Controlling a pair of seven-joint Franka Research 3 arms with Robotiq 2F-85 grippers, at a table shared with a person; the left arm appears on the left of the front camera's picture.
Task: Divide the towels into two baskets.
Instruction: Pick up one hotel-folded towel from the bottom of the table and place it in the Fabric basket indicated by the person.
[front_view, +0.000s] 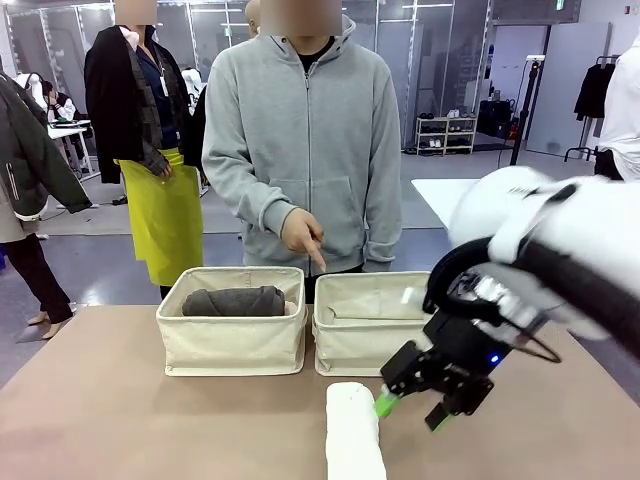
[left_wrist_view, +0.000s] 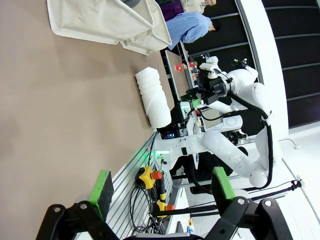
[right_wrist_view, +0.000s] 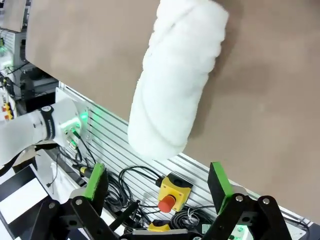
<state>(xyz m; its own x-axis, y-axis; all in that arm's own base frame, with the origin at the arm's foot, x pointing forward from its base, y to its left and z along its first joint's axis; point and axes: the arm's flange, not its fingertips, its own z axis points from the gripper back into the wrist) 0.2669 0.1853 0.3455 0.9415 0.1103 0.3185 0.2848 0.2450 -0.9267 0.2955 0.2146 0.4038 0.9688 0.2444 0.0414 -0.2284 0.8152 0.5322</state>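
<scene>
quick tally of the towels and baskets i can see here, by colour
dark grey rolled terry towel: 1
white rolled terry towel: 1
cream canvas baskets: 2
total: 4

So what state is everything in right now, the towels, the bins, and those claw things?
Rolled white terry towel: lying on the table, not held.
Rolled dark grey towel: lying inside the left bin.
Left cream canvas bin: upright, holding the grey towel.
Right cream canvas bin: upright, contents hidden.
Right end effector: open, beside the white towel.
Left end effector: open, holding nothing.
</scene>
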